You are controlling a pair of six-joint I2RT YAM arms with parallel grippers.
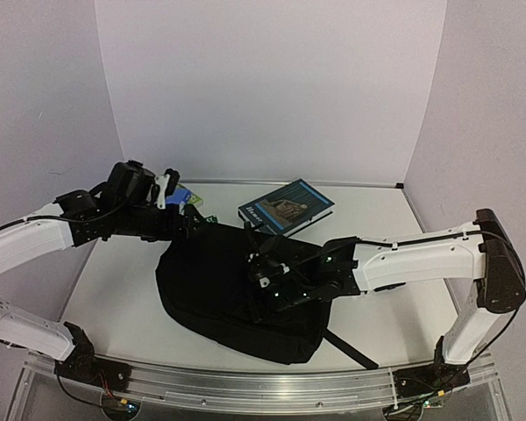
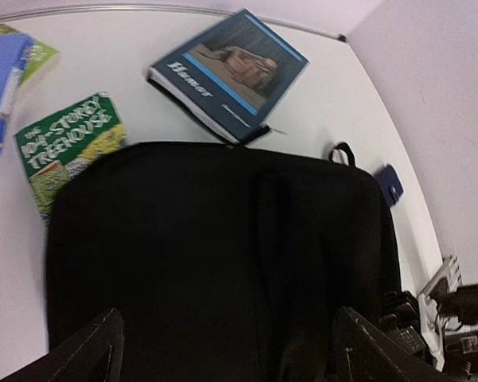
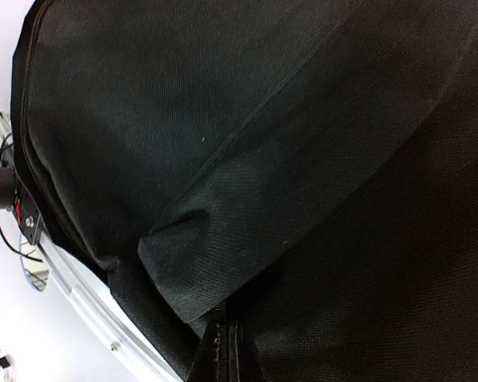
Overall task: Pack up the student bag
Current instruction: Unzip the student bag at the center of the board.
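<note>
Student bag (image 1: 232,294) (black fabric, biggest item): we log it flat on tabletop (image 1: 377,219), centre, between both arms. Left gripper (image 2: 227,362): fingers (image 2: 88,350) spread wide above bag, gripping nothing. Right gripper (image 3: 221,350): fingers pressed together, pinching fold of bag fabric. Blue "Humor" book (image 2: 227,76) just beyond bag; green Treehouse book (image 2: 64,147) at its corner.

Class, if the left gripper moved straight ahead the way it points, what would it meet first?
Most likely the black backpack, which lies directly ahead of the open left gripper; depth is uncertain.
</note>
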